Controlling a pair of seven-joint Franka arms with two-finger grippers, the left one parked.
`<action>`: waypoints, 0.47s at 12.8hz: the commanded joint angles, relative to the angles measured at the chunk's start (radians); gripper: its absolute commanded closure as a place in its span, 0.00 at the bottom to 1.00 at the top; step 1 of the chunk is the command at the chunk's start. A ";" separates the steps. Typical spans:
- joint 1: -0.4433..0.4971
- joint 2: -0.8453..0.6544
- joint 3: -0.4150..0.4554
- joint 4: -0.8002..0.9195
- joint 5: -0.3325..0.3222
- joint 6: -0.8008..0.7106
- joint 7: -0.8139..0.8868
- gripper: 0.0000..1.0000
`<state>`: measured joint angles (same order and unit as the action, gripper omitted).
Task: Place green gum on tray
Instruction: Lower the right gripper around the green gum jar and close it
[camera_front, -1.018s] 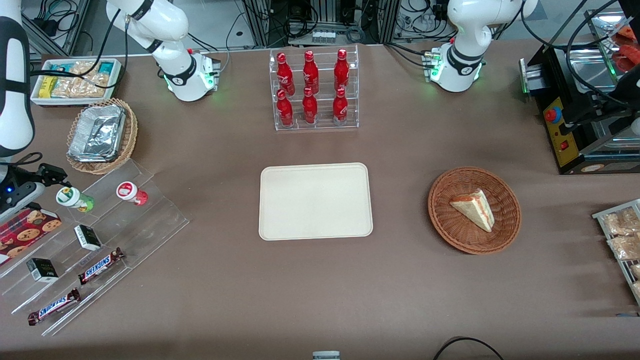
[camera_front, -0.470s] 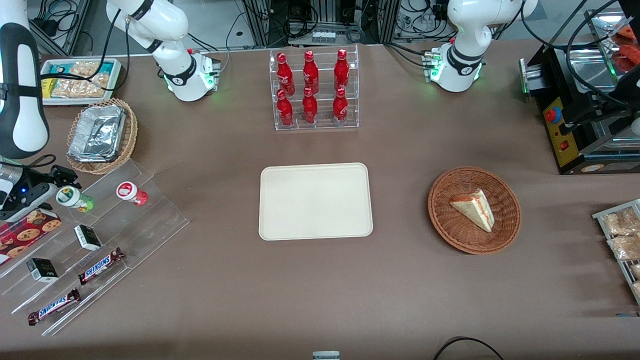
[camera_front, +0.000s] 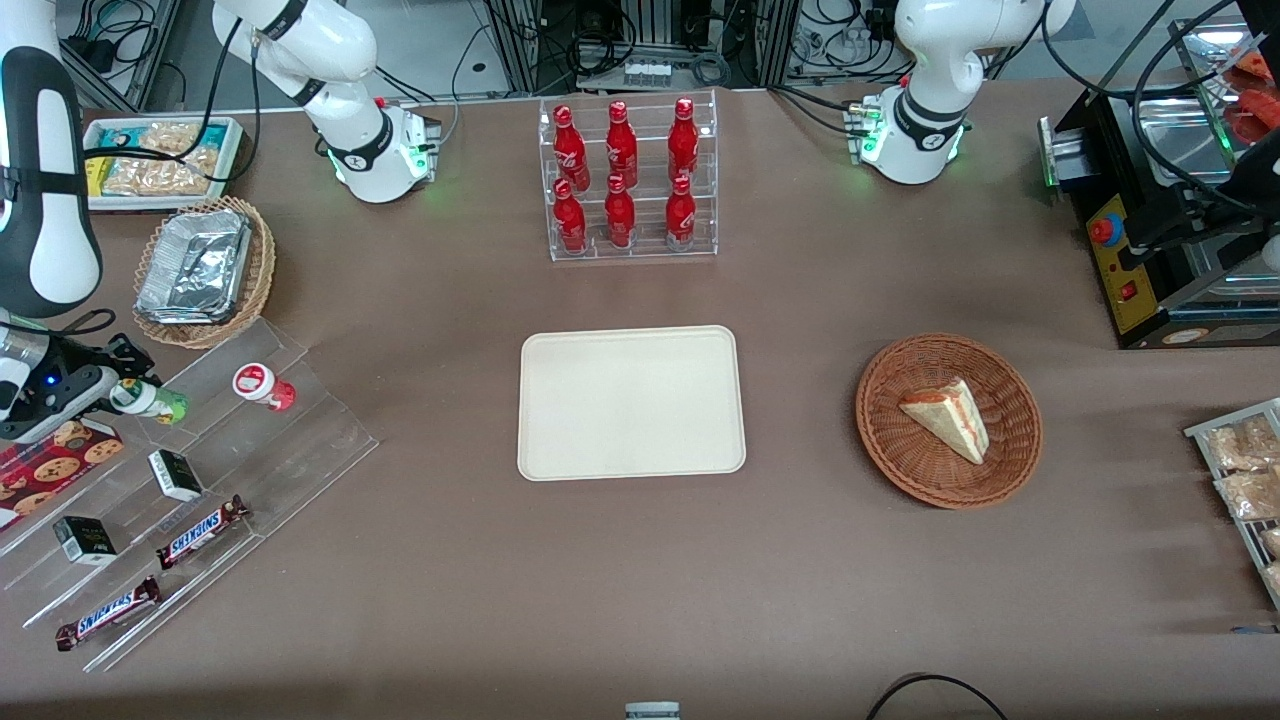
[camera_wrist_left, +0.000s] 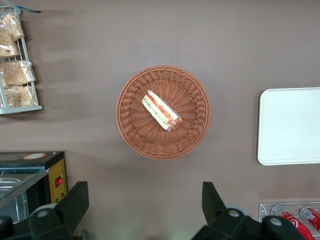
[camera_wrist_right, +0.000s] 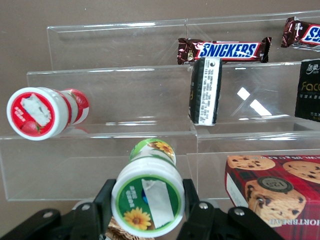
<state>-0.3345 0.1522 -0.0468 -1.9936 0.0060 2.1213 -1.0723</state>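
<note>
The green gum (camera_front: 152, 400), a small light-green bottle with a white lid, lies on its side on the upper step of the clear acrylic rack (camera_front: 300, 450) at the working arm's end of the table. My gripper (camera_front: 122, 390) is at its lid end. In the right wrist view the lid of the green gum (camera_wrist_right: 148, 200) fills the space between the two black fingers (camera_wrist_right: 105, 200), which press against both its sides. My gripper (camera_wrist_right: 147, 195) is closing on it. The cream tray (camera_front: 632, 402) lies flat mid-table, toward the parked arm from the rack.
A red gum bottle (camera_front: 262, 385) lies beside the green one, one step lower. A cookie box (camera_front: 50, 460) is on the upper step; small dark boxes and Snickers bars (camera_front: 200, 530) fill the lower steps. A wicker basket (camera_front: 262, 262) with foil stands farther from the camera.
My gripper has come down to the green gum, and its fingers now enclose the lid. The bottle itself has hardly shifted.
</note>
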 joint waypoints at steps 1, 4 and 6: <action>-0.006 -0.040 0.002 -0.022 0.022 0.006 -0.005 1.00; 0.003 -0.056 0.007 0.028 0.020 -0.067 -0.001 1.00; 0.005 -0.059 0.011 0.082 0.020 -0.141 0.003 1.00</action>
<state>-0.3311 0.1058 -0.0393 -1.9641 0.0064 2.0550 -1.0708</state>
